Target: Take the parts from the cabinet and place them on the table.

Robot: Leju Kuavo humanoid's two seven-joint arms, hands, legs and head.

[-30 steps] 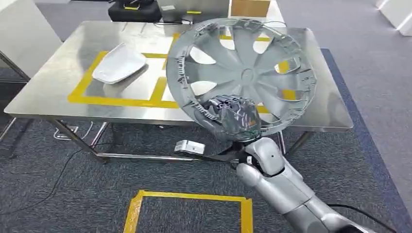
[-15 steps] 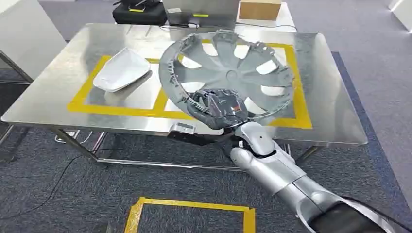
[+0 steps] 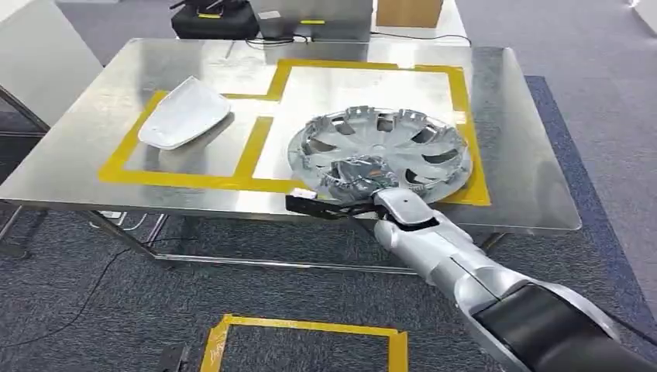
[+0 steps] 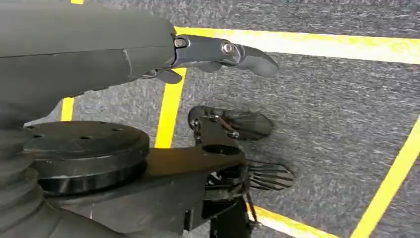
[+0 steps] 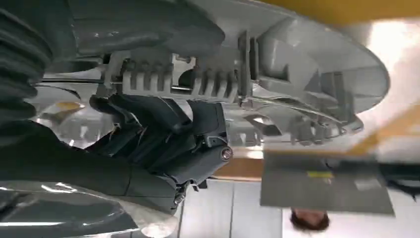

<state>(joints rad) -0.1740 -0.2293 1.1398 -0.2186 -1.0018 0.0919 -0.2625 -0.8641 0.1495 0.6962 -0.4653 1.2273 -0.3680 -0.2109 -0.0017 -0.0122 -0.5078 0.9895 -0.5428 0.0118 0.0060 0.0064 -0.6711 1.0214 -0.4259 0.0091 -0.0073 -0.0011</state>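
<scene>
A large silver wheel cover (image 3: 383, 147) lies almost flat over the right yellow-taped square of the steel table (image 3: 93, 167), inner ribbed side up. My right hand (image 3: 354, 177) grips its near rim; in the right wrist view the dark fingers (image 5: 163, 134) curl around the ribbed edge of the wheel cover (image 5: 277, 74). A white curved plastic part (image 3: 184, 114) rests in the left taped square. My left hand (image 4: 218, 54) hangs over the carpet with its fingers stretched out and nothing in it.
Yellow tape outlines two squares on the table. A black case (image 3: 213, 17), a grey box (image 3: 314, 17) and a cardboard box (image 3: 409, 11) stand beyond the far edge. Dark carpet with a yellow taped square (image 3: 302, 345) lies below the table's near edge.
My right arm has swung the wheel cover down from a tilt above the table to nearly flat on the table's right square. The view has shifted slightly.
</scene>
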